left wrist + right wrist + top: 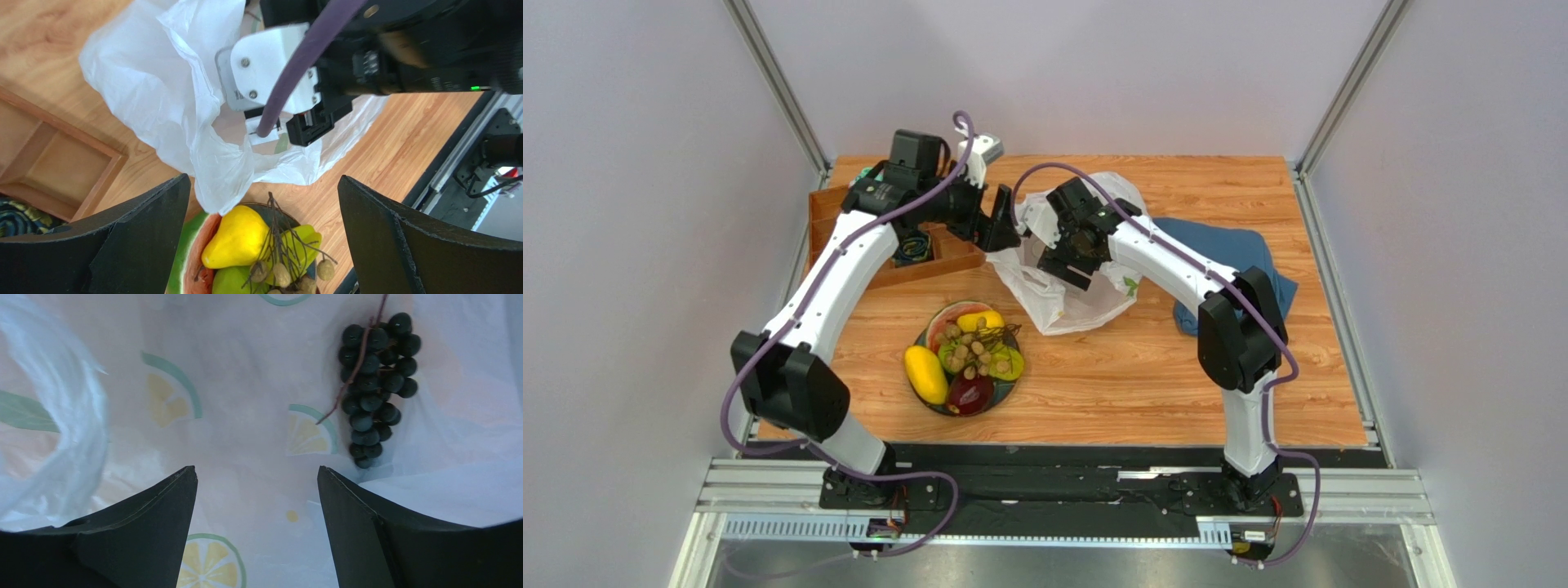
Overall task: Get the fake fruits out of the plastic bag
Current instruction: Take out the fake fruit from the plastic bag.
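The white plastic bag (1078,292) with lemon prints lies crumpled mid-table. My right gripper (1071,257) is inside its mouth, open and empty (256,468); a dark purple grape bunch (374,386) lies on the bag's inner wall ahead and to the right of the fingers. My left gripper (995,228) hovers at the bag's left edge, open and empty (263,180), with the bag (184,104) just beyond its fingertips. A dark bowl (934,337) holds a yellow mango (925,374), a dark red fruit (971,393), tan grapes (974,346), a watermelon slice (190,257) and a yellow pear (239,236).
A wooden tray (844,233) stands at the back left, with a dark patterned item (913,252) in it. A dark blue cloth (1247,255) lies right of the bag under my right arm. The right arm's wrist (368,49) hangs close in front of the left gripper.
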`<state>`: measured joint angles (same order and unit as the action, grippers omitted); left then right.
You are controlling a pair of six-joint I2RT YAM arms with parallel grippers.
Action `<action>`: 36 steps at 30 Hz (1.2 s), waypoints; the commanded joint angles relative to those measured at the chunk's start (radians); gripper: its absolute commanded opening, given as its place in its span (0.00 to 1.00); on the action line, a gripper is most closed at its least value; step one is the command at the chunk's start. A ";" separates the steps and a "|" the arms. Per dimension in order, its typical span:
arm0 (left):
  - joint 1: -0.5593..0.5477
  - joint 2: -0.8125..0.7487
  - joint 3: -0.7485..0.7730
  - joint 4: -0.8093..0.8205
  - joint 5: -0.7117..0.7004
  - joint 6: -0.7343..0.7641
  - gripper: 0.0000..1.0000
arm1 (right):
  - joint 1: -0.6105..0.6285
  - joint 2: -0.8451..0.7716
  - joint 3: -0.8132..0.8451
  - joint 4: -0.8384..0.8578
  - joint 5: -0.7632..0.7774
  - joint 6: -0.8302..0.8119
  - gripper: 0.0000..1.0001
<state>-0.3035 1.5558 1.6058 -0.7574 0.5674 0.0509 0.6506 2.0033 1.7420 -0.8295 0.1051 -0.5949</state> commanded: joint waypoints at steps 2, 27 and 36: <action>-0.016 0.079 0.060 0.058 -0.093 -0.042 0.99 | -0.046 0.006 0.053 0.052 0.061 -0.088 0.77; -0.052 0.317 0.286 -0.019 -0.069 -0.005 0.00 | -0.259 0.302 0.324 0.128 -0.125 -0.224 0.73; -0.051 0.368 0.352 -0.051 -0.066 0.029 0.00 | -0.310 0.564 0.614 0.214 -0.271 -0.240 0.66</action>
<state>-0.3538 1.9274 1.9102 -0.7811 0.4858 0.0406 0.3691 2.4813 2.2124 -0.6872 -0.0498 -0.8345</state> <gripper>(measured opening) 0.008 0.677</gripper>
